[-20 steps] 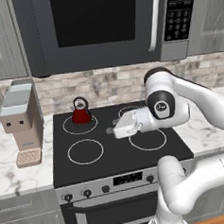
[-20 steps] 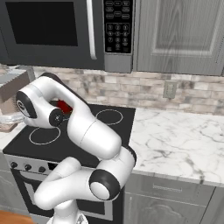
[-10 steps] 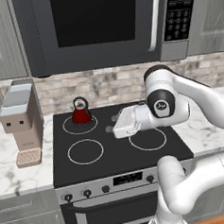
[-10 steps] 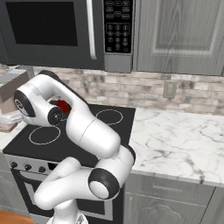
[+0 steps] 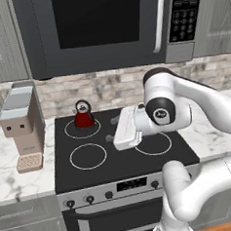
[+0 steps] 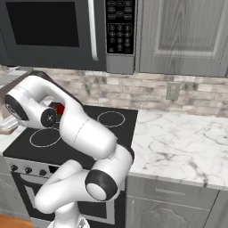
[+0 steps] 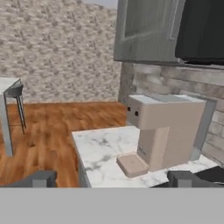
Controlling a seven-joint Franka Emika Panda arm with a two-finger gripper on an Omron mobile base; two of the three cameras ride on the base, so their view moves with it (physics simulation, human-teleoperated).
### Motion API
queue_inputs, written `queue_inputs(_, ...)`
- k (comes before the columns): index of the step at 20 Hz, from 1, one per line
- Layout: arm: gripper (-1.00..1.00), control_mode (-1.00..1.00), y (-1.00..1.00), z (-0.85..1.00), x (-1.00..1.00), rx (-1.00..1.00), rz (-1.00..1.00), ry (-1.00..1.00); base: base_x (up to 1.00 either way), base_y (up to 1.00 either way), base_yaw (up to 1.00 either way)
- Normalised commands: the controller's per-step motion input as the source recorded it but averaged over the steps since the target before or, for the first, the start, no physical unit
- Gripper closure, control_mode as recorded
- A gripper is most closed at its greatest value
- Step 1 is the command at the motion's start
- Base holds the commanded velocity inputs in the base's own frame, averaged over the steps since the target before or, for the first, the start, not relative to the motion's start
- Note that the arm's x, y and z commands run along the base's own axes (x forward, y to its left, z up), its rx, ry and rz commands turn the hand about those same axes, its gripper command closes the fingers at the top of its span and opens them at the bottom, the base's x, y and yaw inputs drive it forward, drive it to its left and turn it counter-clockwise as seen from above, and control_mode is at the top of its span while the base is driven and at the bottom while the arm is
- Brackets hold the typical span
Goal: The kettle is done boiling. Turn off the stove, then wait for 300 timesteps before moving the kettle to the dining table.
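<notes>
Counted: one kettle (image 5: pixel 83 116), red, standing upright on the rear left burner of the stove (image 5: pixel 111 161); four white burner rings on the black glass, three of them bare; one beige coffee machine (image 5: pixel 23 126) on the marble table (image 5: pixel 14 178) just left of the stove; one microwave (image 5: pixel 101 28) overhead. Gripper (image 5: pixel 114 129) poised above the stove's middle, pointing left, apart from the kettle and touching nothing; fingers (image 7: pixel 43 178) spread wide at the two bottom corners of the hand view, empty between. Seen from the left base view: kettle in full, the two left rings and part of the front right one, the front panel with its knobs along the near edge. From the right base view: kettle reduced to a red sliver (image 6: pixel 60 109) behind the arm's elbow, two rings clear, plus a long bare stretch of marble table (image 6: pixel 178 142) right of the stove and a wall outlet (image 6: pixel 172 91) above it. From the hand view: coffee machine close up with its drip tray, the left end edge of the table, wooden floor (image 7: pixel 43 135) beyond, and a white tabletop corner with a thin grey leg at the far left (image 7: pixel 6 87), a grey stool (image 7: pixel 15 92) beside it. Open floor between that corner and the table's end.
</notes>
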Motion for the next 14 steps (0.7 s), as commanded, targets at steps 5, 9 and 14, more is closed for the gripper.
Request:
queue_inputs(5, -1.00, -1.00, -0.17, 0.72, -0.16, -0.50, 0.00, -0.14, 0.00, 0.00, 0.00)
queue_inputs(9, -1.00, -1.00, -0.20, 0.77, -0.20, -0.50, 0.00, -0.15, 0.00, 0.00, 0.00)
queue_inputs(14, -1.00, -1.00, -0.24, 0.80, -0.22, -0.50, 0.00, -0.14, 0.00, 0.00, 0.00)
